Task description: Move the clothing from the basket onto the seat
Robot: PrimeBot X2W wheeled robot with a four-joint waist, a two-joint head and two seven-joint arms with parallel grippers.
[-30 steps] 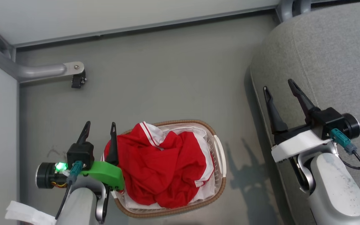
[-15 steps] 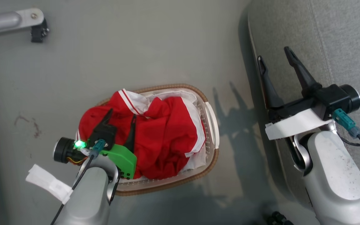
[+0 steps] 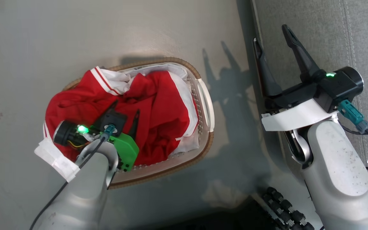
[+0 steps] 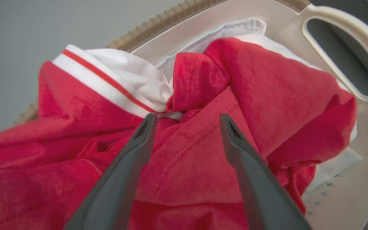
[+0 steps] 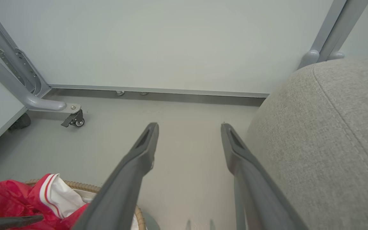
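Observation:
The clothing [image 3: 158, 105] is a crumpled bright red heap with white-striped trim [image 4: 107, 83], filling the white basket [image 3: 205, 95] on the floor. My left gripper [image 3: 127, 107] is open and low over the heap's middle. In the left wrist view its fingers [image 4: 187, 116] straddle a red fold [image 4: 267, 95], near the basket handle [image 4: 343, 22]. My right gripper [image 3: 270, 34] stands open with nothing between its fingers, at the edge of the grey seat [image 3: 318, 28]. The right wrist view has that gripper [image 5: 189, 126] over bare floor, beside the seat [image 5: 324, 127].
A shiny white liner [image 3: 188, 140] lies under the clothing. The robot's dark base rollers [image 3: 286, 207] sit at the bottom right. A wall panel and a metal frame leg with a caster [image 5: 75, 119] stand beyond the basket rim [image 5: 81, 186].
The head camera has tipped down and shifted. My left gripper has moved from beside the basket's left edge to over the red heap and come lower. The right gripper stays open by the seat.

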